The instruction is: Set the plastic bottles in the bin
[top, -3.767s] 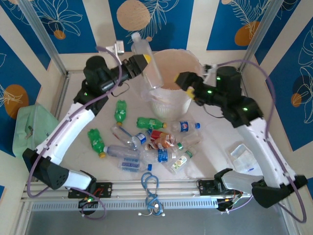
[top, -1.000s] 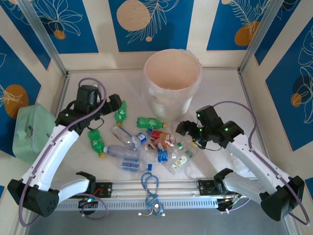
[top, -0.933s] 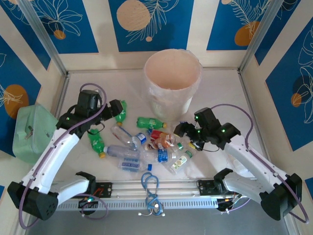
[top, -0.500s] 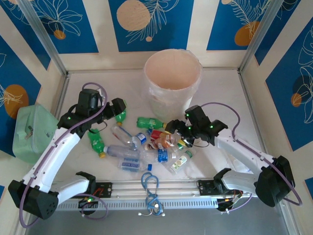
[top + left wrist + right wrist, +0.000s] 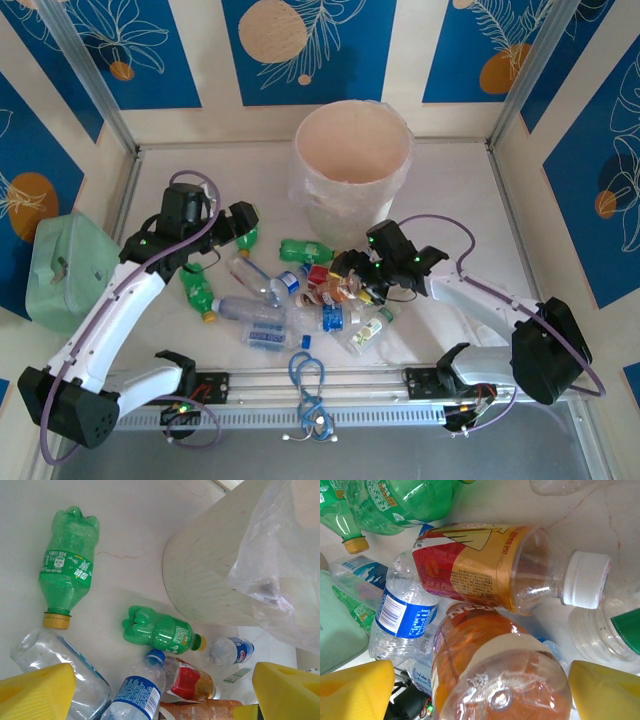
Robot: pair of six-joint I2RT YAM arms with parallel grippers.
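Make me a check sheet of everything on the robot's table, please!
Surface: pale table, no spills seen.
Job's things: bottles lie heaped on the table in front of the bin; bin upright, bag-lined.
Clutter: green box at the left edge.
Grippers: left gripper open above green bottles; right gripper open over an orange bottle.
Cables: purple cables loop along both arms; blue cable loop at the table's near edge.
Surroundings: blue leaf-patterned walls.

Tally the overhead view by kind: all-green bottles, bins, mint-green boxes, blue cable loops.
All-green bottles: 3
Bin: 1
Mint-green box: 1
Blue cable loop: 1
Total: 6
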